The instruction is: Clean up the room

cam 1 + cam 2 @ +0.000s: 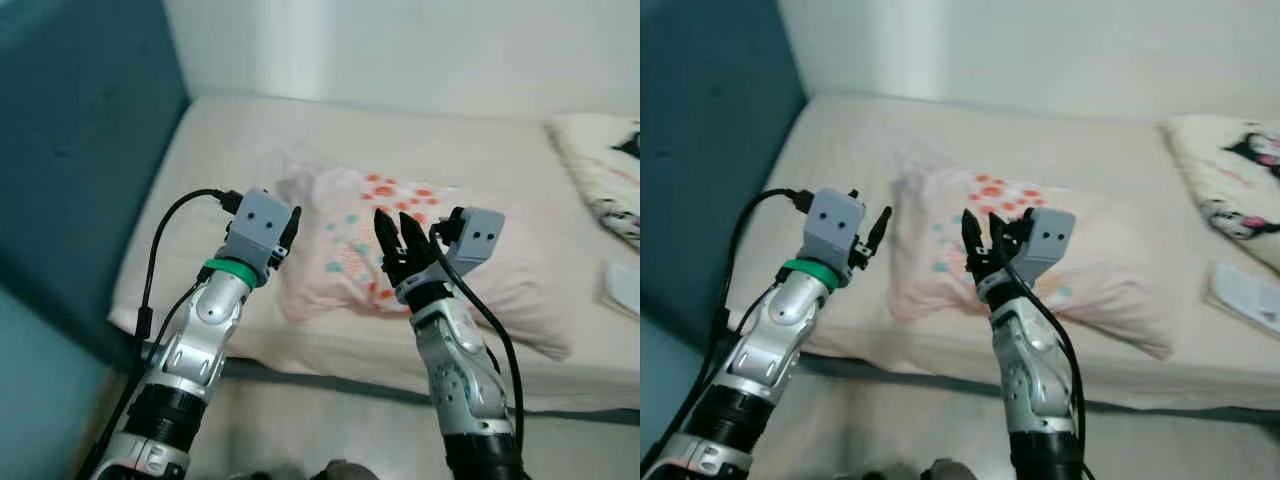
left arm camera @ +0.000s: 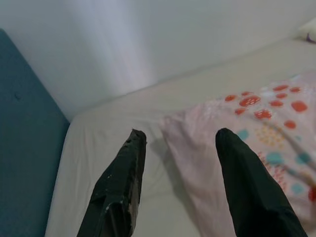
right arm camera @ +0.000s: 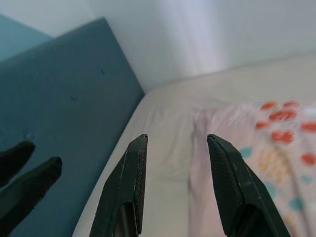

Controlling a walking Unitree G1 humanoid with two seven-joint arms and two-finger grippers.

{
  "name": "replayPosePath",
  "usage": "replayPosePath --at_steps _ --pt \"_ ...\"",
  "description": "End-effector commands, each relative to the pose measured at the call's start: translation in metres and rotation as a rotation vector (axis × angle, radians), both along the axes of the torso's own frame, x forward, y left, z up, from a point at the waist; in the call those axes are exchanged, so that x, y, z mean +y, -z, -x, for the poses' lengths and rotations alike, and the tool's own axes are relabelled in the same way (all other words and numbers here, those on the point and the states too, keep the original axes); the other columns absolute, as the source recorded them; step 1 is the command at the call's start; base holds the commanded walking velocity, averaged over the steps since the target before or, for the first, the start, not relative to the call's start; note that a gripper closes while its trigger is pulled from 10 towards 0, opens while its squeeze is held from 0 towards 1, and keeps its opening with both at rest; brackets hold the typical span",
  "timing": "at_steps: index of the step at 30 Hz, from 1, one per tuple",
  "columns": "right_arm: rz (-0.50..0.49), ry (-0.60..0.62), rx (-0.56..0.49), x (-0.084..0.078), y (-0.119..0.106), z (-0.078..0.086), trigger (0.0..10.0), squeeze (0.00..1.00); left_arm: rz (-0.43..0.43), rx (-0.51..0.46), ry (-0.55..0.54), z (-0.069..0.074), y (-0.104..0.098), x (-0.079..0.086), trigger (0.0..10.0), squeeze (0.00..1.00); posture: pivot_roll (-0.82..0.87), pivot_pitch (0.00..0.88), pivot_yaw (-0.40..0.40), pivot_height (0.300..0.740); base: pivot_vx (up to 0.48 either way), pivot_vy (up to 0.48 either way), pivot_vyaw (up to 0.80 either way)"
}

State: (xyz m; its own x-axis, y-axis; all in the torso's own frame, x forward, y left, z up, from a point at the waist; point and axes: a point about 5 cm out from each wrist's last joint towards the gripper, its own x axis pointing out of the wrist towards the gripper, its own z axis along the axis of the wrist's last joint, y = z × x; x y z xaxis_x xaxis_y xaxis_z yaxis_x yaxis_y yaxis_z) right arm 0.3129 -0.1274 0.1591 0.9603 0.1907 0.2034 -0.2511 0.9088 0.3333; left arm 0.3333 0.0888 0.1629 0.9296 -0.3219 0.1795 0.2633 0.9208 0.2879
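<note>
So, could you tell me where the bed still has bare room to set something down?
Bare sheet lies between the pink pillow and the wall, and beside the blue headboard. The far right is crowded by a patterned blanket.

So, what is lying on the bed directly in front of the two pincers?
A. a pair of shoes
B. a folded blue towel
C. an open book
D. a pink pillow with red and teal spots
D: a pink pillow with red and teal spots lies on the bed, just beyond the left pincer and the right pincer, both open.
</note>
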Motion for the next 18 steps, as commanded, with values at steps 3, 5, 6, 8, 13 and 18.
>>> replayPosePath --at_steps 3,5,6,8,13,18 --pt "-0.002 0.012 0.002 -0.0025 0.0009 0.0010 10.0 0.00 -0.014 -0.025 0.000 0.0013 -0.0006 -0.0010 10.0 0.00 -0.16 0.044 0.044 0.738 0.000 -0.177 0.00" --pt "-0.003 0.011 0.002 -0.0025 0.0009 0.0009 10.0 0.00 -0.028 -0.048 0.000 0.0019 -0.0024 -0.0018 10.0 0.00 -0.16 0.044 0.045 0.738 0.000 -0.441 0.00" --pt "-0.003 0.011 0.002 -0.0025 0.0010 0.0009 10.0 0.00 -0.033 -0.053 0.001 0.0021 -0.0027 -0.0022 10.0 0.00 -0.16 0.044 0.045 0.738 0.000 -0.480 0.00" --pt "-0.003 0.011 0.002 -0.0021 0.0010 0.0009 10.0 0.00 -0.038 -0.056 0.008 0.0029 -0.0026 -0.0035 10.0 0.00 -0.16 0.045 0.045 0.738 0.000 -0.480 0.00" --pt "-0.004 0.010 0.003 -0.0017 0.0012 0.0008 10.0 0.00 -0.038 -0.056 0.014 0.0038 -0.0021 -0.0045 10.0 0.00 -0.16 0.046 0.046 0.738 0.000 -0.480 0.00" --pt "-0.005 0.010 0.003 -0.0014 0.0014 0.0008 10.0 0.00 -0.035 -0.040 0.017 0.0037 -0.0007 -0.0049 10.0 0.00 -0.16 0.046 0.048 0.738 0.000 -0.172 0.00"
